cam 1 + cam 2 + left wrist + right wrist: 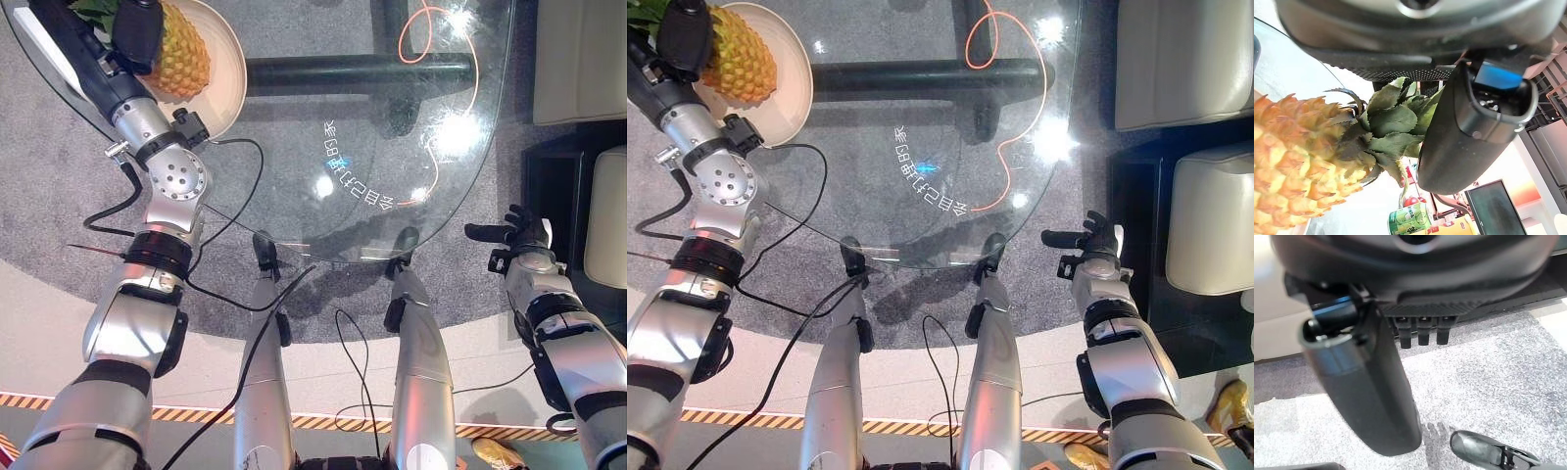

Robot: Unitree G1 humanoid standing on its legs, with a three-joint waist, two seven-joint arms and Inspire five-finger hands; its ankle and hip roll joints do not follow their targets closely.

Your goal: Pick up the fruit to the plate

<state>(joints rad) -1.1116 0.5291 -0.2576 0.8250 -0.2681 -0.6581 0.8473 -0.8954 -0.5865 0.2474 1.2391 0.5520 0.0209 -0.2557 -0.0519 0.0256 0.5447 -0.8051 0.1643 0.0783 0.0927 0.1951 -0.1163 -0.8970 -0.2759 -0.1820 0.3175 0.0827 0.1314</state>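
we see the pineapple (181,54) standing upright on the plate (233,73), at the far left of the glass table (392,147). the left robot hand (137,34) is over its leafy crown (1388,125); in the left wrist view the thumb (1469,122) stands just beside the leaves, but we cannot tell whether the fingers are closed on the fruit. an orange line is printed on the glass, over the table's dark base (358,73) and the grey carpet (59,186). the right robot hand (1097,250) hangs off the table's right edge, well apart from the plate, its fingers straight and holding nothing, near pale seats (1205,225).
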